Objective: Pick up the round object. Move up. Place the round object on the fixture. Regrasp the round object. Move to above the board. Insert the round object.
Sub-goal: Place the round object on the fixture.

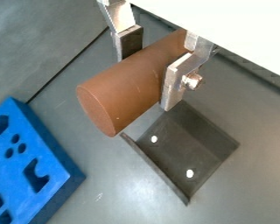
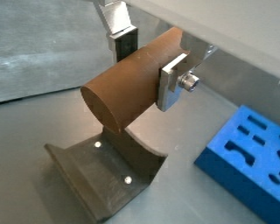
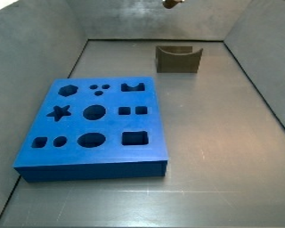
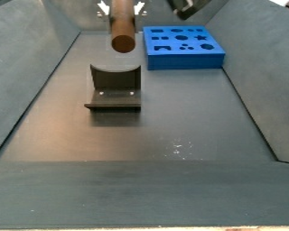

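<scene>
We judge steps 1 and 2 done: our hand (image 1: 154,54) pinches the round object (image 1: 130,80) crosswise, aloft above the fixture (image 4: 112,83); placing it in the notch, regrasping, and inserting into the board (image 3: 95,125) remain

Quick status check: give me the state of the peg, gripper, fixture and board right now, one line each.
Round object: clamped between the fingers, held in the air above the fixture.
Gripper: shut on the round object.
Fixture: notch empty, standing on the floor.
Board: flat on the floor, holes empty.
</scene>
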You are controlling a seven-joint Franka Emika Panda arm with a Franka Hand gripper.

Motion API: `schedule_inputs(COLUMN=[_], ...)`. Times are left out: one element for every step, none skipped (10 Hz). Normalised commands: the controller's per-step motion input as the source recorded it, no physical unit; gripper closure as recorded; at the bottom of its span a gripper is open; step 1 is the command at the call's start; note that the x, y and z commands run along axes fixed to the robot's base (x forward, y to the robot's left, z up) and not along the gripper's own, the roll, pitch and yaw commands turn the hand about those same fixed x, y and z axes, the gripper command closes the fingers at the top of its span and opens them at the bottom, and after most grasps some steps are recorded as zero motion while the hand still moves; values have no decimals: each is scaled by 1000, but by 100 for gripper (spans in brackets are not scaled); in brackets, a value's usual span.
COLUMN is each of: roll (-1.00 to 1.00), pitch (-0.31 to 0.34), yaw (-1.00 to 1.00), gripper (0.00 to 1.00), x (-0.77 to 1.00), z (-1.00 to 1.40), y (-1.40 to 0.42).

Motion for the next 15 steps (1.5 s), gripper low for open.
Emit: schedule_inputs(roll=[-717, -513, -394, -360, -1000, -1000, -1000, -1000, -1000, -1000, -1000, -1000, -1000, -1000, -999], pitch=[193, 167, 150, 147, 64, 49, 62, 84, 100, 109, 119, 125, 137, 137, 142], yaw=[-102, -107, -112, -114, -124, -129, -132, -134, -140, -148, -158, -169, -192, -217, -191], gripper=[100, 100, 100, 100, 100, 100, 100, 100, 100, 100, 100, 100, 100, 100, 100], x=[349, 272, 182, 139, 126, 125, 132, 142, 155, 163, 172, 183, 195, 180, 145], z=[-16, -13, -15, -10, -1000, -1000, -1000, -1000, -1000, -1000, -1000, -1000, -1000, -870, -641], y=[58, 51, 51, 52, 82, 81, 90, 90, 97, 107, 113, 118, 126, 118, 97])
